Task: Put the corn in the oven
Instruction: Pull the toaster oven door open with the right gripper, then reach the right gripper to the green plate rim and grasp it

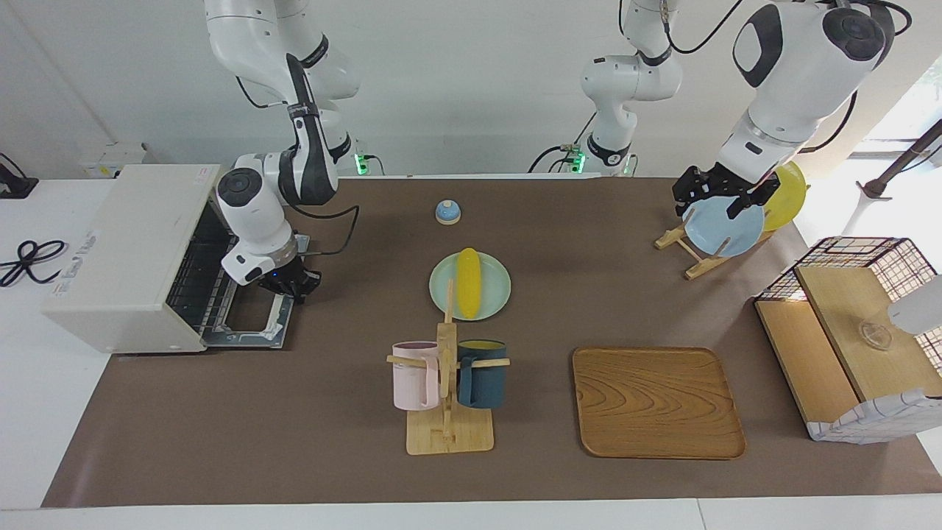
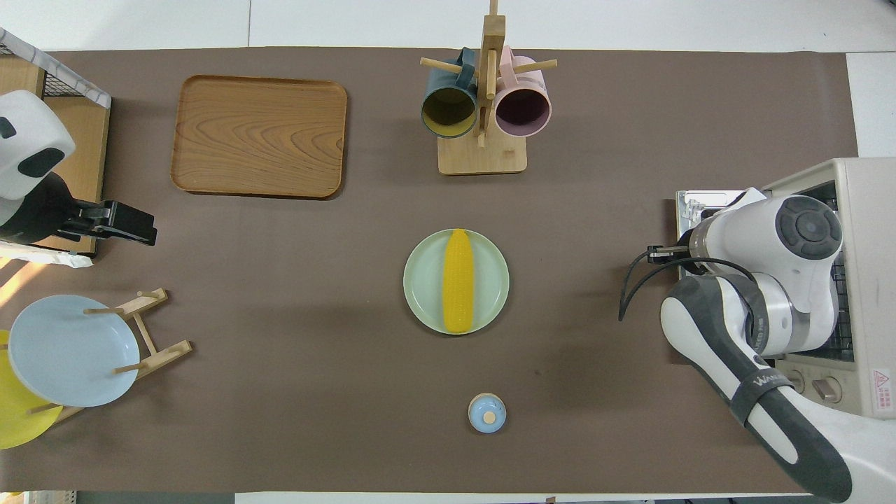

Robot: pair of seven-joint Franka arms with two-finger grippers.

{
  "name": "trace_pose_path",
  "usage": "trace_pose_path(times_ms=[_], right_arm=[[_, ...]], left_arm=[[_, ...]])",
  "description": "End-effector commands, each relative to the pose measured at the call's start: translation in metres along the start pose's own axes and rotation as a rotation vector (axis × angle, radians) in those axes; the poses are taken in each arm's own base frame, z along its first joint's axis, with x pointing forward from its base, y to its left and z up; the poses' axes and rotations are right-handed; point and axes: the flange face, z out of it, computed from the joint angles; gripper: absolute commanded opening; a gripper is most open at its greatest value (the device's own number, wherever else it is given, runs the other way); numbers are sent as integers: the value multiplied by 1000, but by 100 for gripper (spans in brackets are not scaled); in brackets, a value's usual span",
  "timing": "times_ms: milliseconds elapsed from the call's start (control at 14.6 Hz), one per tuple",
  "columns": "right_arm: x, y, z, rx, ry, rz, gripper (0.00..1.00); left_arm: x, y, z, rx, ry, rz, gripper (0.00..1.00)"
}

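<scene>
Oven door lies dropped open on the table, wire rack bare; the right gripper, fingers pinched shut, sits at the door's handle edge. Left gripper hangs open and empty beside the plate rack. Corn rests untouched on its green plate mid-table, pickup and loading yet to do.

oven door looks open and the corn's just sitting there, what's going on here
The right pincer is shut and sits low at the handle edge of the oven door, which lies folded down flat, so the rack inside shows. The corn has not been picked up: it lies on the pale green plate mid-table, with nothing touching it. The left pincer is open and hangs up beside the blue plate in the wooden rack at the left arm's end of the table, holding nothing.
</scene>
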Motion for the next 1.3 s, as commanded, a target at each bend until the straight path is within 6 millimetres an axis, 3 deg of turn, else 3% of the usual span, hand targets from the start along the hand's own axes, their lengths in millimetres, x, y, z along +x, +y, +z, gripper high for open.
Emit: trace_pose_path(times_ms=[0,205,411,616,753,890,1232], right_arm=[[19,-73,-33,-6,12,20,0],[49,-146,-95,-18,-19,33,46],[31,-238,-119,1,11,58,44],[13,-360,-107,6,9,113,45],[5,-393,-78,31,23,106,46],[-15,-425,-55,66,44,70,50],[-42,-426,-19,78,51,33,50]], left_arm=[[-3,8,-3,27,1,28,100],[5,9,-12,22,19,27,100],[9,13,-14,23,30,34,100],[8,21,-12,25,28,48,100],[7,21,-15,25,33,47,100],[7,20,-14,25,30,45,100],[7,16,-14,24,30,36,100]])
